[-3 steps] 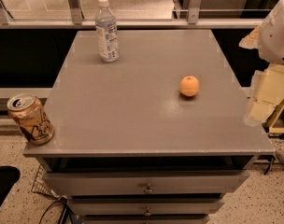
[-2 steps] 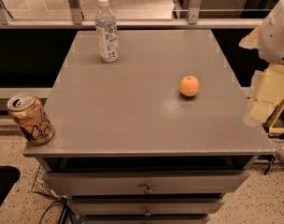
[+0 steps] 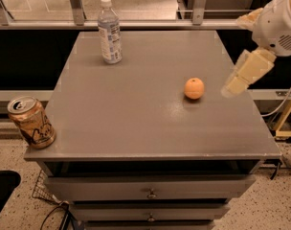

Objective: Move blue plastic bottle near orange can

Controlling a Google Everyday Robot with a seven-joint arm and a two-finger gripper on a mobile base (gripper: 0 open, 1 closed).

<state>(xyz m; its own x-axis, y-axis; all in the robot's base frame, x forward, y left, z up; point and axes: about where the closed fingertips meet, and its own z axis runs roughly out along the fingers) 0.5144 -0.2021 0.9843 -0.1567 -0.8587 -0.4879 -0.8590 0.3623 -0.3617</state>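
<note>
A grey table with drawers under its top carries three things. The blue plastic bottle stands upright on the far left part of the table, close to the back edge, with its white cap on and its pale label facing the camera. The orange can sits at the table's near left corner, right at the edge. It leans a little to the left and seems to hang partly past the side, though the angle makes that hard to judge. Its silver top faces up and dark scribbled marks show on its side. Bottle and can are well apart, at opposite ends of the table's left side. A round orange fruit rests on the right half of the table, about midway between front and back. The claw hangs at the table's right edge, above the surface and clear of everything on it, pointing down and inward on a cream-coloured arm. The claw is fully open, and nothing is seen in it.
</note>
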